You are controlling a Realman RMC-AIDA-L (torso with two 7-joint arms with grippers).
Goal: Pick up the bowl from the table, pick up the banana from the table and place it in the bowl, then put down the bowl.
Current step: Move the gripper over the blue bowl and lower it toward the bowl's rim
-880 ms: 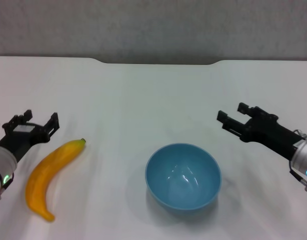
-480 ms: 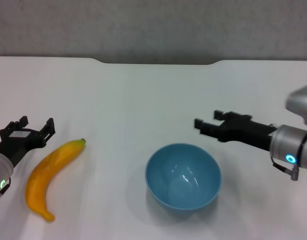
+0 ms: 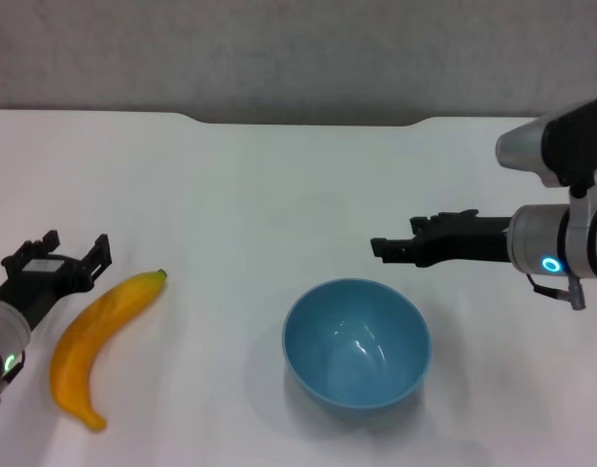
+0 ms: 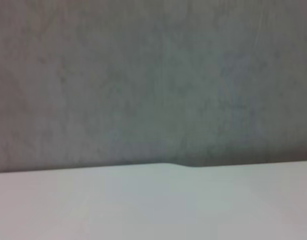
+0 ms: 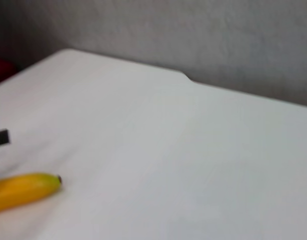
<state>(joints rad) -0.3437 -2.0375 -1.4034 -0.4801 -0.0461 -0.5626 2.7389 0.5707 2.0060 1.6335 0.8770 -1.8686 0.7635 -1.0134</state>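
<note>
Bowl (image 3: 357,343) and banana (image 3: 99,331) both lie on the white table (image 3: 279,195), well apart from each other. In the head view the light-blue bowl sits upright near the front of the table, right of centre, with nothing inside it. The banana lies to the robot's left, curved, its dark stem tip pointing up toward the far side and toward the bowl.

The right gripper (image 3: 396,247) hangs in the air just beyond the bowl's far rim, reaching in sideways from the robot's right; I cannot tell from this angle whether its jaws are spread or closed, and it touches nothing.

The left gripper (image 3: 65,255) sits at the left edge, just beside the banana's stem end, with its 2 fingers (image 3: 101,249) spread apart and holding nothing.

The right wrist view shows the banana's (image 5: 23,190) stem end lying on the table (image 5: 168,150), whose notched far edge meets a grey wall (image 5: 193,35).
</note>
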